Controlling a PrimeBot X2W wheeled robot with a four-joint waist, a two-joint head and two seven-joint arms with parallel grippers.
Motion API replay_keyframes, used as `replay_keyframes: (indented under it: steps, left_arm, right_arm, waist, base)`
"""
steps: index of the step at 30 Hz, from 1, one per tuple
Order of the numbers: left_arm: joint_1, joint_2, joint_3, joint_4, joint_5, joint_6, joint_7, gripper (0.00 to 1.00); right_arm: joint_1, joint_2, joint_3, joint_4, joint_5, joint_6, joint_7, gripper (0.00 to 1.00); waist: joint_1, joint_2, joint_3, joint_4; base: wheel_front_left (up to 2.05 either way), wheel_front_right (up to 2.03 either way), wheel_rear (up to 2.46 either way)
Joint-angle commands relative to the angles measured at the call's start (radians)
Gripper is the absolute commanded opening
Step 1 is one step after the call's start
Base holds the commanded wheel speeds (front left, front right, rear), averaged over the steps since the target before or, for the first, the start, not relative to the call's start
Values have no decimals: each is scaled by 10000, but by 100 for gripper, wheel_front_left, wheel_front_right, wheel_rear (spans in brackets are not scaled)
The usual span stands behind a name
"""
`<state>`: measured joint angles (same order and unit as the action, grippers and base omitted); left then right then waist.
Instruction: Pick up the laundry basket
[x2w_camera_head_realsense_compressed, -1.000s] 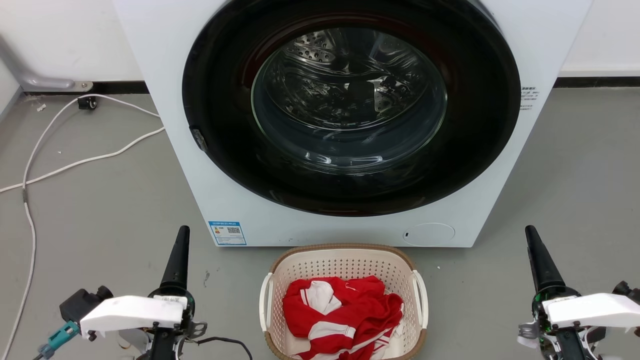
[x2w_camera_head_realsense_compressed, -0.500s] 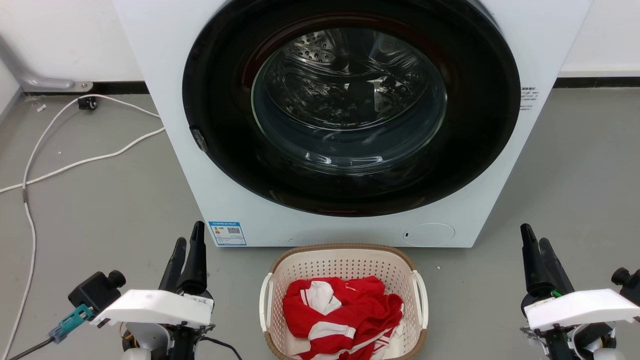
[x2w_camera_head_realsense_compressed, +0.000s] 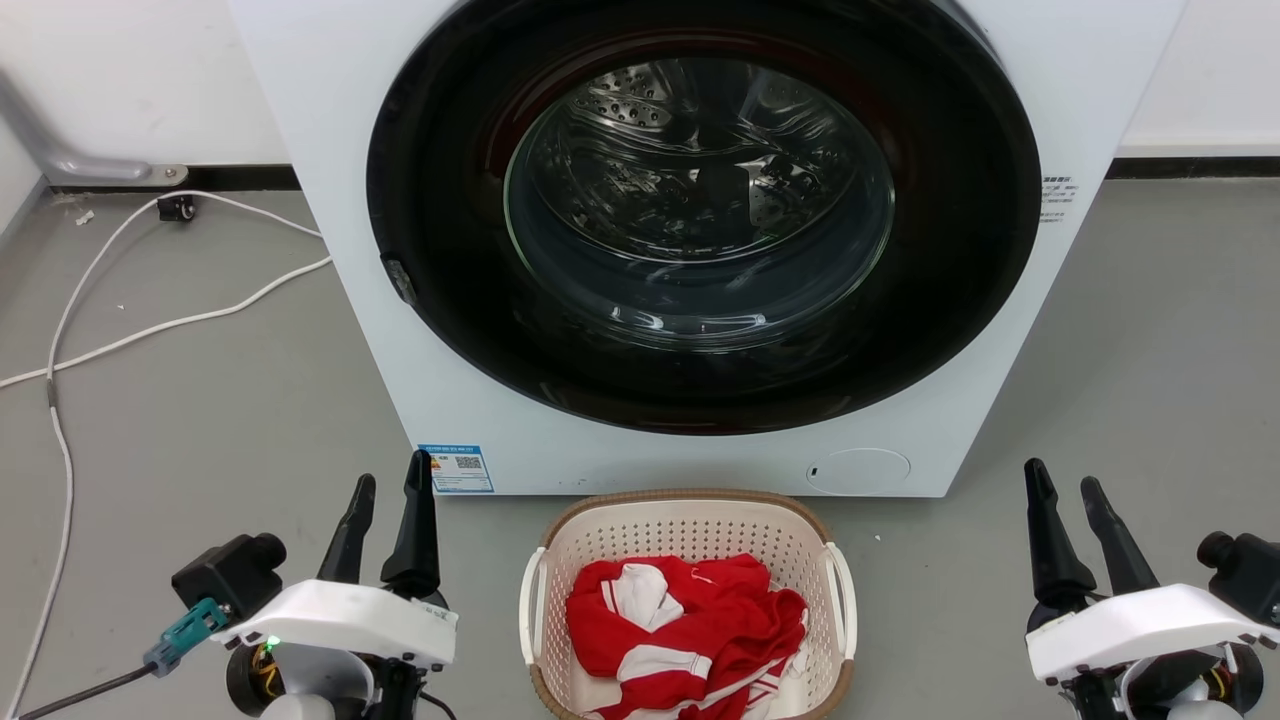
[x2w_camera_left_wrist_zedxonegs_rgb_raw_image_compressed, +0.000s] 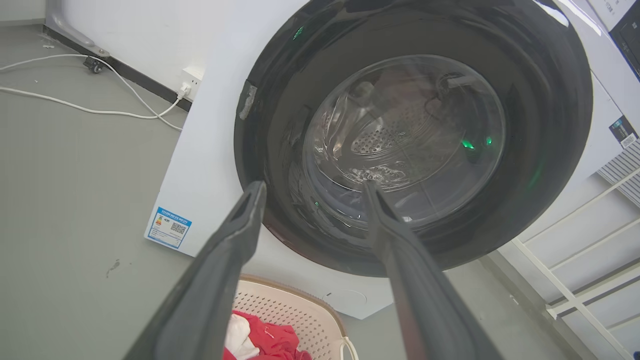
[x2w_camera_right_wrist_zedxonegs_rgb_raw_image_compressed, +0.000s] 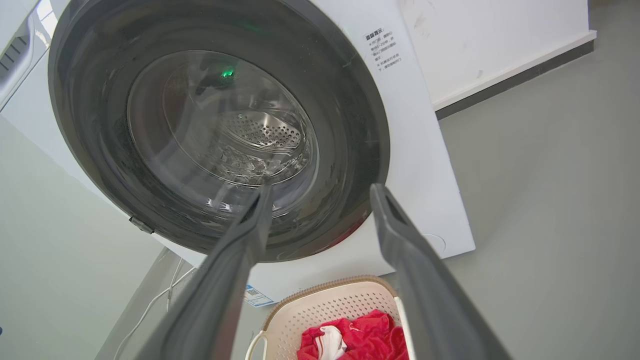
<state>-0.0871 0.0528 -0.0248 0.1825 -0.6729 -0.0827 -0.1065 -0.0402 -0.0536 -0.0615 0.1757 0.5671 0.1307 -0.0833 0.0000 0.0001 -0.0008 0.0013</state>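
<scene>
The laundry basket (x2w_camera_head_realsense_compressed: 690, 497) sits on the grey floor (x2w_camera_head_realsense_compressed: 200, 420) just in front of the washer (x2w_camera_head_realsense_compressed: 330, 150), between the two grippers and apart from both. The left gripper (x2w_camera_head_realsense_compressed: 392, 470) and the right gripper (x2w_camera_head_realsense_compressed: 1061, 475) are both spread and empty. Each should probably swing inward and down to its own white side handle (x2w_camera_head_realsense_compressed: 528, 600), then both should close together and lift level. The basket is cream and perforated with a brown woven-look rim, and it holds red and white clothes (x2w_camera_head_realsense_compressed: 690, 630).

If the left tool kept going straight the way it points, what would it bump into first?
Probably the washing machine, near its round door; nothing seems in between, though depth is unclear.
</scene>
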Motion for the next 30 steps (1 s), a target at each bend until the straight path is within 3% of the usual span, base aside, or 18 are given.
replay_keyframes:
  steps: [1, 30]
  left_arm:
    - [-95, 72, -46, -88, 410, 86, -130, 100]
    - [-123, 204, -346, 81, 3368, 483, -849, 100]
  right_arm:
    - [-60, 4, 22, -160, -465, 0, -94, 100]
    - [158, 25, 120, -454, -3720, -1, -387, 100]
  waist:
    - [0, -1, -2, -2]
    - [0, -1, -18, 18]
  base:
    - [0, 0, 0]
    - [0, 0, 0]
